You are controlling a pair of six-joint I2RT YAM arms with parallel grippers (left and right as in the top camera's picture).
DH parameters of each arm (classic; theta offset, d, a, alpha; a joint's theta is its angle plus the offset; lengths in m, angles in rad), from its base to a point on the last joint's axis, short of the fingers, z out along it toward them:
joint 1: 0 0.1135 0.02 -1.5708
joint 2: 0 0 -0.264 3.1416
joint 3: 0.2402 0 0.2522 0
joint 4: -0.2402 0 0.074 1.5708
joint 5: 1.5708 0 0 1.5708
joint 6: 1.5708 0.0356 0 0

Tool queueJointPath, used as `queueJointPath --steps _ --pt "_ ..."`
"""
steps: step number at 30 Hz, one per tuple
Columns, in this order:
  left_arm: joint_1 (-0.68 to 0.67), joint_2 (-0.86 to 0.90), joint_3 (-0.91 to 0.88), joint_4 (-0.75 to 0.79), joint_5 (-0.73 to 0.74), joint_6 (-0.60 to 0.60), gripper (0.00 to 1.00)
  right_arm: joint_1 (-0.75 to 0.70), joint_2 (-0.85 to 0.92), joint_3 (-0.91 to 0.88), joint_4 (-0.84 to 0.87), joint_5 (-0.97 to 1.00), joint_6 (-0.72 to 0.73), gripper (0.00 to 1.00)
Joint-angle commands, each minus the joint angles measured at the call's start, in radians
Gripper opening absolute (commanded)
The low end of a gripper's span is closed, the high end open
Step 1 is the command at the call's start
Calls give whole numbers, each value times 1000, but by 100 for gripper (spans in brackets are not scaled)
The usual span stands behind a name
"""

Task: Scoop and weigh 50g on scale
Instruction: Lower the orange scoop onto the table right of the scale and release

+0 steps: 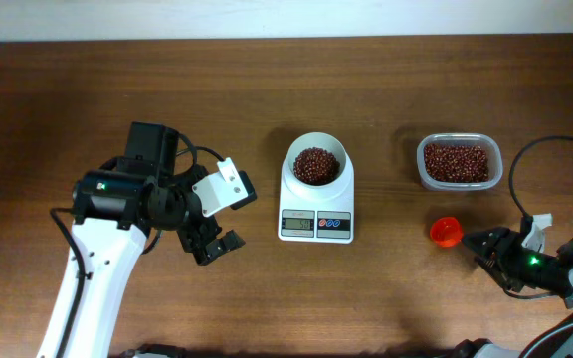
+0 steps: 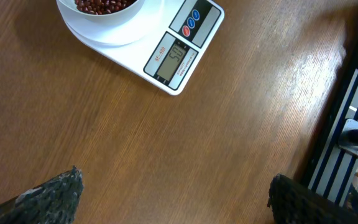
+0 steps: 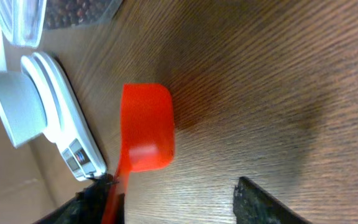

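Centrally on the wooden table (image 1: 386,308) sits the white digital scale (image 1: 315,209), its round white bowl (image 1: 316,149) holding a small heap of dark red-brown beans (image 1: 315,165) that covers the bottom and stays well below the rim. In the left wrist view the grey LCD (image 2: 172,58) appears to read 50, though the digits are small, and the red and blue buttons (image 2: 191,22) sit just beside it. To the right of the scale, well apart from it, a clear rectangular tub (image 1: 458,182) holds a much larger mass of the same beans, filling most of its floor. Near the tub's front edge an orange-red scoop (image 1: 446,231) rests on the table; from the right wrist camera its cup shows only its outside, so whether any beans are in it cannot be told. The right gripper (image 3: 173,186) sits low at the scoop's handle end with its fingers spread. The handle runs back to the finger at the lower left of that view, while the other finger (image 3: 263,205) stands clear, so nothing is pinched. The left gripper (image 2: 176,176) hangs over bare table to the left of the scale, its fingers spread wide with nothing between them.
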Motion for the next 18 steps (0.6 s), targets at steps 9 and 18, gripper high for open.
queueJointPath --steps 9,18 --pt "4 2 11 0 18 12 99 -5 -7 -7 13 291 200 99" --pt "4 2 11 0 18 12 99 -6 -9 35 -29 418 563 99"
